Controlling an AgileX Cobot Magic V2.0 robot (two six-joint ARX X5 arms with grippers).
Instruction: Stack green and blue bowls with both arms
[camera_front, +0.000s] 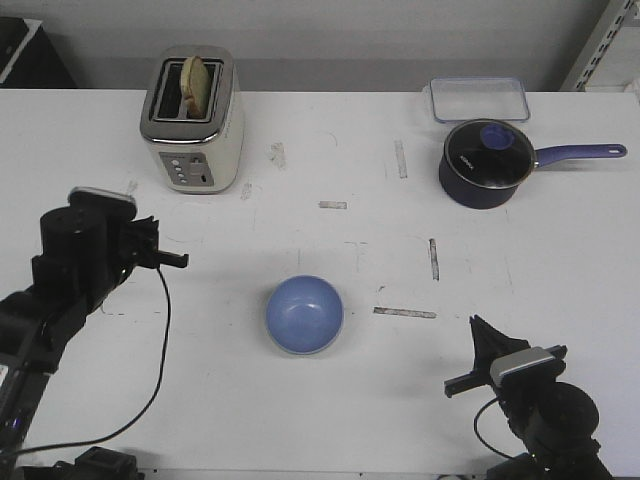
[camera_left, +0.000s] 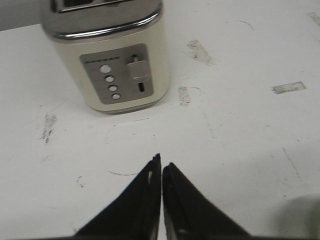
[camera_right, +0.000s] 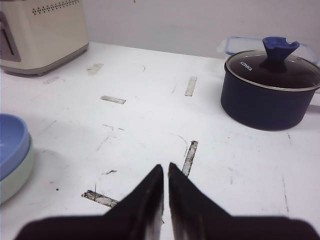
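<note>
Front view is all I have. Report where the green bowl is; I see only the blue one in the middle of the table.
Observer: The right wrist view shows the green bowl directly under the blue bowl, with the blue one nested inside it.
Operator: Check the right pincer. Tell me whether it holds anything.
Observer: The right pincer is shut with nothing between its fingers, and it is apart from the stack.
Operator: Now the left one.
Observer: The left pincer is also shut and empty, and it points at the toaster, on the side with the buttons.
</note>
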